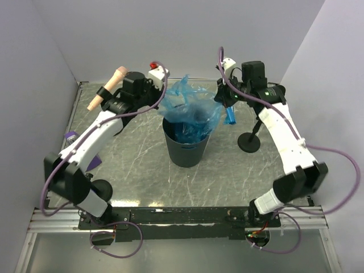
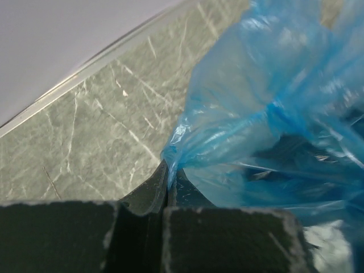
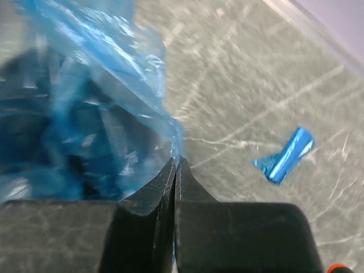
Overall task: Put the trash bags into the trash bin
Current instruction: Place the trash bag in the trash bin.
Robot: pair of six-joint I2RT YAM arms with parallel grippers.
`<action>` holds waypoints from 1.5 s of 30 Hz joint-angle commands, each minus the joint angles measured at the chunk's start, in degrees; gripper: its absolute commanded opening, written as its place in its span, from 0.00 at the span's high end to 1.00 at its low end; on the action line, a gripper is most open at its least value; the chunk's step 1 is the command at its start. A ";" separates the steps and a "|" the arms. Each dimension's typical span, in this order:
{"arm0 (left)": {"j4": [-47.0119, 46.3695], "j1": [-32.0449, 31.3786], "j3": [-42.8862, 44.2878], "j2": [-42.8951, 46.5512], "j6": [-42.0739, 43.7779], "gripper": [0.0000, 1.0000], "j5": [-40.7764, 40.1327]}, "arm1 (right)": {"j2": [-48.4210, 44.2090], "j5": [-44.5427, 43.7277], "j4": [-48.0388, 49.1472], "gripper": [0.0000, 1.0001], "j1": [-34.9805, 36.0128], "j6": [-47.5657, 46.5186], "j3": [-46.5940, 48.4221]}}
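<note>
**Both grippers pinching the bag film above the bin**

The left gripper (image 2: 169, 185) is pinching a gathered corner of the trash bag (image 1: 190, 105), jaws closed flat on the film. The right gripper (image 3: 175, 166) is clamping the opposite edge, jaws closed with the tip of the film caught between them. The bag is hanging between the two grips. Its lower part is sitting inside the trash bin (image 1: 185, 153) and its upper part is billowing above the rim.

The film is showing as thin, crinkly and translucent. Expect it to be very light, limp, slippery and prone to tearing when pulled taut. Bunched folds are offering a surer hold than a single layer.

The bin is presenting a dark, smooth, round, rigid wall.

A small blue roll (image 3: 284, 156) is lying on the veined grey table (image 1: 136, 165), apart from the bin. It is looking compact and firmer, so grip it across its width.
</note>
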State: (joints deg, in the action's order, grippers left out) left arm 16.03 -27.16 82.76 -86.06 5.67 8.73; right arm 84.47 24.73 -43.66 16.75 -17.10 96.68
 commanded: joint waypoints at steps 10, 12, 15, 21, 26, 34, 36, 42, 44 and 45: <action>9.19 5.71 4.35 -5.98 1.01 0.99 9.89 | 5.37 6.12 -2.05 1.00 -2.60 1.01 -2.36; 8.23 6.06 0.23 -2.37 0.83 0.99 10.25 | 2.82 6.38 -1.78 1.00 -2.60 1.28 -5.79; 8.84 6.33 -4.79 1.15 1.45 0.99 11.22 | -0.52 6.03 -1.95 1.00 -2.60 1.02 -11.15; 9.37 6.33 -10.86 3.71 0.04 0.99 15.43 | -3.87 7.08 -1.87 0.89 -2.60 3.03 -19.33; 13.49 6.33 -12.27 2.04 2.49 0.99 18.77 | -4.66 5.25 -1.60 0.72 -2.69 3.57 -21.19; 19.56 6.68 -11.83 9.31 15.66 0.38 18.24 | -9.40 6.02 -9.94 0.53 -6.81 -6.61 -14.25; 19.21 7.38 -12.97 13.70 19.18 0.27 20.35 | -10.81 9.09 -12.32 0.50 -7.70 -10.48 -12.84; 22.37 8.52 -10.44 16.90 26.85 0.20 29.84 | -12.49 18.94 -10.40 0.42 -8.23 -13.31 -13.19; 24.38 8.61 -8.24 14.79 27.90 0.21 32.83 | -10.56 22.10 -9.69 0.42 -8.14 -12.87 -12.32; 25.09 8.61 -7.10 13.48 28.16 0.21 34.15 | -9.59 23.68 -9.60 0.42 -8.23 -12.69 -11.35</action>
State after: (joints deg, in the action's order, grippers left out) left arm 37.21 -18.87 71.85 -68.20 28.67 34.48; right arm 71.81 39.40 -53.95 8.62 -27.88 82.04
